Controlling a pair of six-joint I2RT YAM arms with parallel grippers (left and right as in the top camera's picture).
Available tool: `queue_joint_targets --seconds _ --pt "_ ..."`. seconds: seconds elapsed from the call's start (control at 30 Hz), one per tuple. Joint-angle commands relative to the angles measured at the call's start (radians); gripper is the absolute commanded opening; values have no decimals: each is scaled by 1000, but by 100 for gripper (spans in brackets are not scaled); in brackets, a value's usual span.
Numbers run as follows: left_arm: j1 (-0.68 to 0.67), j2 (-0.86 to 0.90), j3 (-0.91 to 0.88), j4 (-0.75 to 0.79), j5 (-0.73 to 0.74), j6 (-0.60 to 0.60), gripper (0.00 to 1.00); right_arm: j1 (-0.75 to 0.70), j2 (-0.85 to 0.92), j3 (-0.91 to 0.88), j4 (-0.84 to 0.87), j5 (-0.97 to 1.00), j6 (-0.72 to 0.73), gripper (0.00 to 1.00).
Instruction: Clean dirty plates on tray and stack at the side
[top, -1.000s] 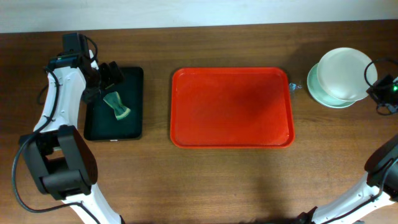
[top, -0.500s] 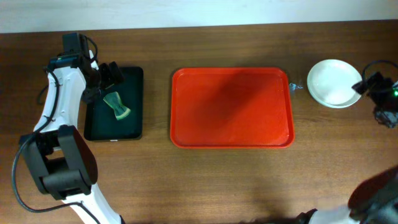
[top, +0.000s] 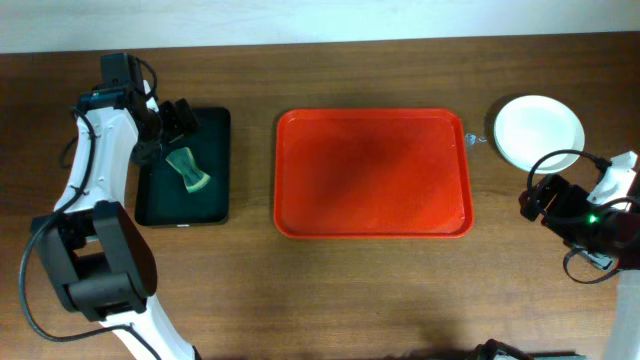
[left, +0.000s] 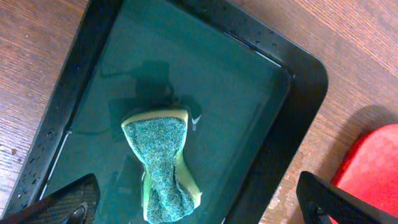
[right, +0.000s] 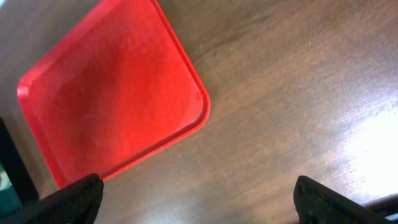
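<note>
I see the red tray (top: 372, 172) in the middle of the wooden table (top: 300, 290). The white plate (top: 538, 133) lies on the table to the right of the tray, near its far right corner and not touching it. I cannot tell if other plates are under it.

The right gripper (right: 202, 202) hangs over the wood, closer to the front edge than the plate, and its fingers (right: 74, 198) are spread wide apart.

The left gripper (left: 199, 208) hovers over the black tray (left: 298, 93) at the left side, also spread wide. In this tray, which looks wet, lies a green sponge (left: 160, 165). The sponge is narrow at its waist and is apart from both fingertips.
</note>
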Motion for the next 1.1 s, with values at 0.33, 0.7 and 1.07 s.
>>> queue_joint_targets --seconds 0.33,0.7,1.07 --pt "-3 -11 10 -1 6 13 99 428 -877 -802 803 76 2 99" --pt "-3 -11 10 -1 6 13 99 513 -1117 -1315 1419 184 12 99" --pt "-3 -11 10 -1 6 13 99 488 -1117 -1339 1287 267 -14 98"
